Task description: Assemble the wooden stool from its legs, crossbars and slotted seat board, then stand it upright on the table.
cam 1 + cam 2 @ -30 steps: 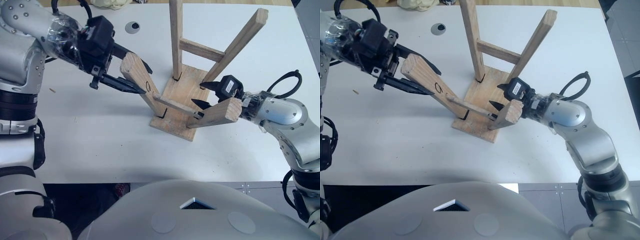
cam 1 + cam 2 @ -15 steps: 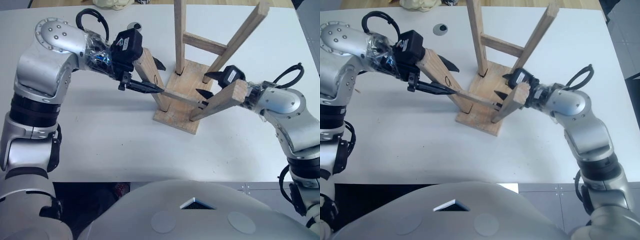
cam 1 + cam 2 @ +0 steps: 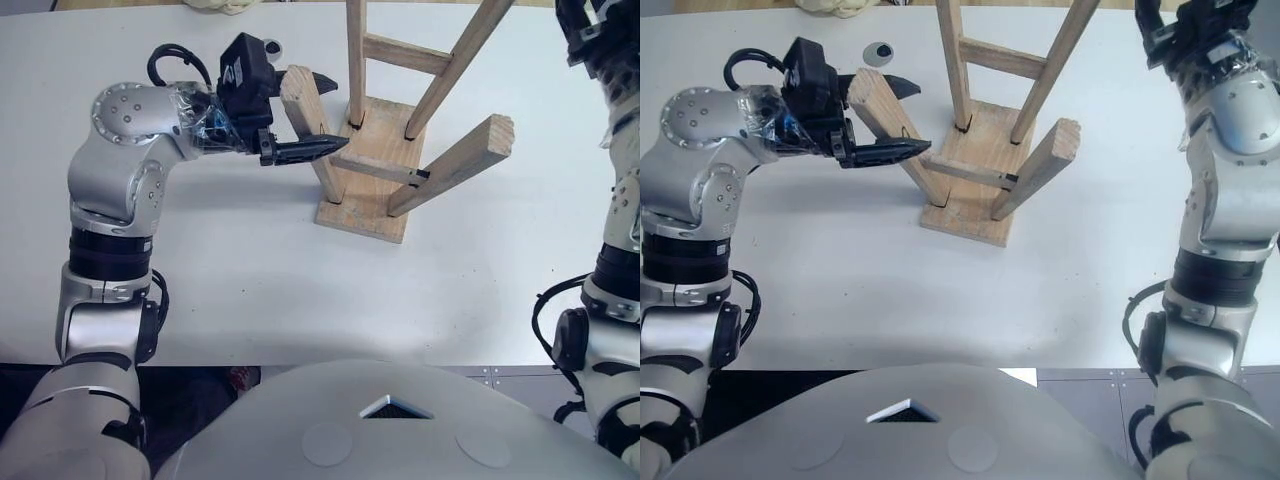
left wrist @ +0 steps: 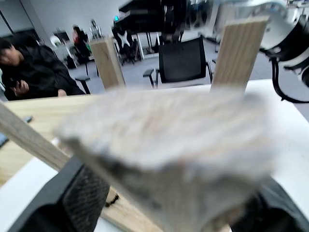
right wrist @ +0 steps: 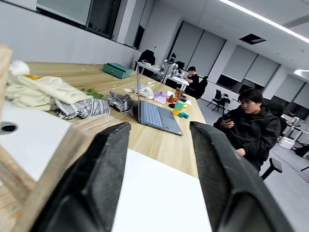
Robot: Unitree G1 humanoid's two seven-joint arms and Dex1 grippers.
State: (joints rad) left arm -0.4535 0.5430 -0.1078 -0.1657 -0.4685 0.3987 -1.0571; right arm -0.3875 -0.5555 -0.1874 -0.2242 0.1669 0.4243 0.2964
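The stool lies upside down with its slotted seat board (image 3: 372, 205) flat on the white table. Two back legs (image 3: 353, 60) rise from it, joined by a crossbar (image 3: 405, 55). Two front legs lean outward, linked by a thin crossbar (image 3: 375, 170). My left gripper (image 3: 318, 112) is open around the upper end of the front left leg (image 3: 322, 160), whose end grain sits between the black fingers (image 4: 79, 198) in the left wrist view. The front right leg (image 3: 450, 165) stands tilted in its slot, untouched. My right gripper (image 3: 1170, 25) is raised at the far right, open, with nothing between its fingers (image 5: 91, 183).
A small grey disc (image 3: 877, 50) lies on the table behind my left gripper. A pale cloth (image 3: 235, 5) sits at the far edge. Bare white tabletop (image 3: 250, 280) stretches in front of the stool to the near edge.
My right gripper has let go of the front right leg and lifted up and away to the right. My left gripper is still open around the front left leg, now more upright.
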